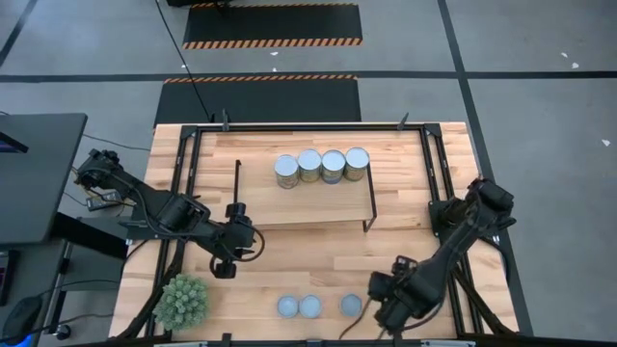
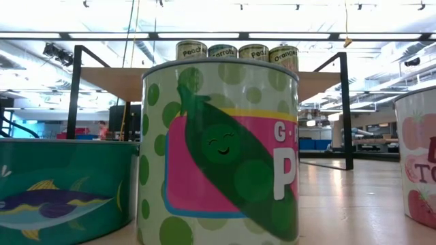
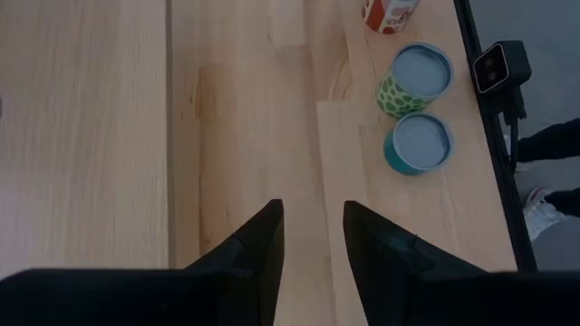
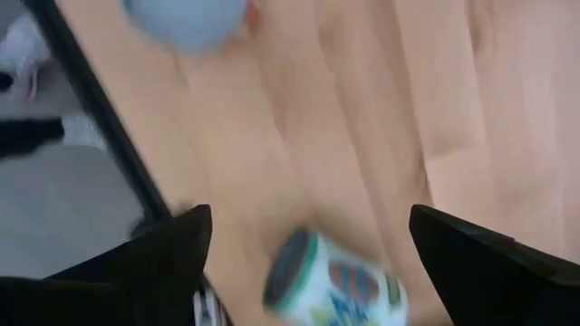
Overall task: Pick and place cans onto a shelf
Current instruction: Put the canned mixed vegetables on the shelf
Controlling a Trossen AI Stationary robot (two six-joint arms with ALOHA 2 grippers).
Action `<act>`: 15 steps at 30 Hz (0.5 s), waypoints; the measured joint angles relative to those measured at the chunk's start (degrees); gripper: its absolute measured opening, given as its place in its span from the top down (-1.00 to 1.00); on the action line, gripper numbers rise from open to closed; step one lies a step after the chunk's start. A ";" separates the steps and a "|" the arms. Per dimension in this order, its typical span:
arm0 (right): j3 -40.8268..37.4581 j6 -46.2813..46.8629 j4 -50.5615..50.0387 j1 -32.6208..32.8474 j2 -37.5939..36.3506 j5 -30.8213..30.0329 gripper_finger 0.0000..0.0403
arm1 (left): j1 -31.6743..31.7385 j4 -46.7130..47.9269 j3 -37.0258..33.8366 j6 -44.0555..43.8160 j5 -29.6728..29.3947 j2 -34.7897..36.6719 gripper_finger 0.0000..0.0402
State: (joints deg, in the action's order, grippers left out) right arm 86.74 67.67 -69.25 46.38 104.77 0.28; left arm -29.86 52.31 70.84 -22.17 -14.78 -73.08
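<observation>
Four yellow-green labelled cans (image 1: 321,166) stand in a row on the shelf (image 1: 299,207); they also show in the low view (image 2: 236,52). Three blue-grey topped cans (image 1: 309,306) stand upright near the table's near edge: teal (image 3: 419,143), green-dotted (image 3: 417,77) and tomato (image 3: 390,13). My left gripper (image 1: 225,268) (image 3: 313,213) hovers over bare wood in front of the shelf, slightly open and empty. My right gripper (image 1: 386,310) (image 4: 310,217) is wide open at the near right. A fourth small can (image 4: 333,288) lies tipped on its side between its fingers, apart from both.
A spiky green plant ball (image 1: 182,301) sits at the near left corner. A small camera (image 3: 503,65) stands at the near edge by the cans. Black frame bars (image 1: 183,183) run along the table's sides. Bare wood (image 1: 318,255) lies between the shelf and the near cans.
</observation>
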 joint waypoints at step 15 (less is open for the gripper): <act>-13.93 -13.34 8.48 11.93 -9.48 8.20 -0.90 | 0.15 -0.09 0.01 0.60 0.04 0.00 0.39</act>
State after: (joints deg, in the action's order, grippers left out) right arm 72.81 54.34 -60.78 58.31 95.29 8.48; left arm -29.71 52.23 70.85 -21.57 -14.74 -73.08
